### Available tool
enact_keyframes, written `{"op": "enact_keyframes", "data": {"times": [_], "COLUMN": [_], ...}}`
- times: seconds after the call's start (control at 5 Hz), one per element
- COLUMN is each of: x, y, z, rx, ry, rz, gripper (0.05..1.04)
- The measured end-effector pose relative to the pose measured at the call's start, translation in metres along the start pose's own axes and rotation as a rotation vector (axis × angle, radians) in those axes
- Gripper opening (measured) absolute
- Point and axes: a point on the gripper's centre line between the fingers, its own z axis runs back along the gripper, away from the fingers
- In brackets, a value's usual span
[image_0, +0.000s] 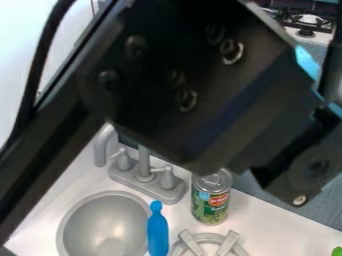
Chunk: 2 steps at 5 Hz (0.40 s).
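The robot arm (200, 85) spanned the view from 9 o'clock through 12 to 3 o'clock, over the work area. Whether its gripper was wide, narrow or loaded could not be determined. Recommended handling, as a judgement: lateral travel was best made slowly and with added height, since the arm's bulk hid part of the work; grip was best confirmed before any lift.

The white counter (274, 225) carried the fixtures. Beyond it, a grey-blue surface (314, 205) lay toward 4 o'clock. In the room, a pale wall or panel (20, 30) stood at 10 o'clock, and a stove (307, 21) with dark grates at between 1 and 2 o'clock.

The round grey sink basin (100, 227) was set at 7 o'clock. The grey faucet (144, 179) stood between 6 and 7 o'clock, behind the basin, and required clearance.

The metal can (212, 197), nearest the arm in the view, stood upright on the counter at 5 o'clock; contact with the arm could not be confirmed. A centred, level approach suited its smooth wall.

A grey burner ring (228, 242) lay between 5 and 6 o'clock, a blue bottle-shaped item (157, 232) beside the basin at 6, and a green object (336, 251) between 4 and 5.
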Motion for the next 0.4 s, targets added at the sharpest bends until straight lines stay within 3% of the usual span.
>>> {"op": "enact_keyframes", "data": {"times": [0.4], "x": [0.006], "y": [0.0212], "z": [-0.0096], "rx": [-0.026], "ry": [0.023], "rz": [0.049], "gripper": [1.001]}}
